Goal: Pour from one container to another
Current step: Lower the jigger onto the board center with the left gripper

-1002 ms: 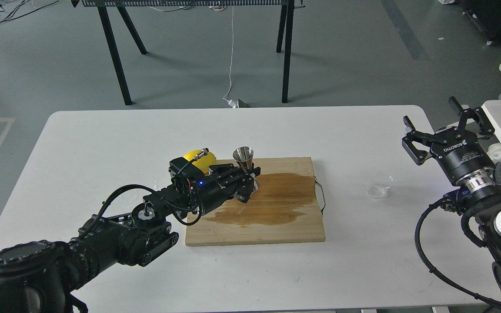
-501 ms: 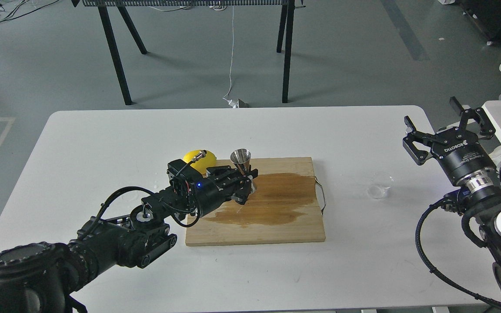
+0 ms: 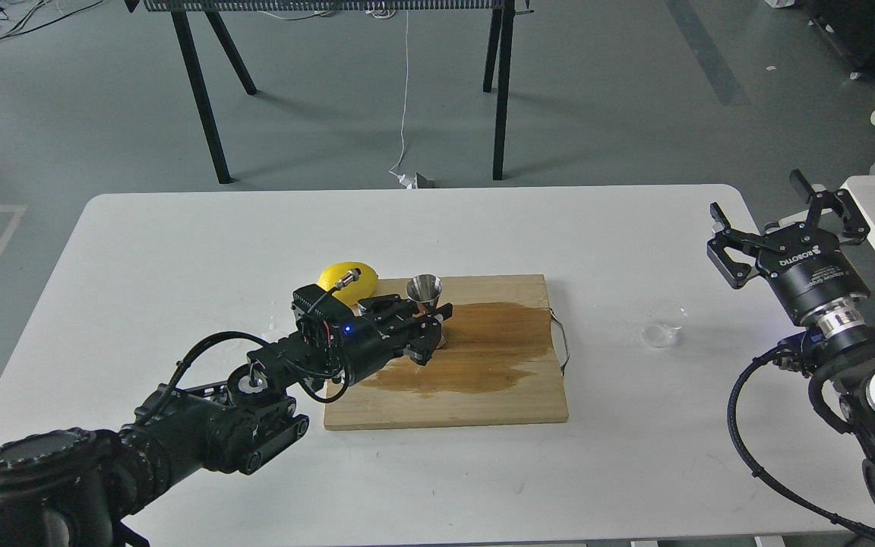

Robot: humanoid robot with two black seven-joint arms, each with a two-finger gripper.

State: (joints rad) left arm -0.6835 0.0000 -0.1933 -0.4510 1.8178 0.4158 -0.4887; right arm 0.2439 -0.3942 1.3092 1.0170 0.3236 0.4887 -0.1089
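Steel hourglass-shaped jigger (image 3: pixel 424 292) stands upright on the wet wooden cutting board (image 3: pixel 483 380), clamped at its waist by the left end effector (image 3: pixel 430 334). Tiny clear cup (image 3: pixel 665 323) sits on the white table (image 3: pixel 179 243), near the right end effector (image 3: pixel 787 220), whose fingers are spread wide, holding nothing.

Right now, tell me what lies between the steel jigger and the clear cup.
In the head view, between the jigger and the clear cup lie the wet-stained cutting board, its wire handle, then bare white table.
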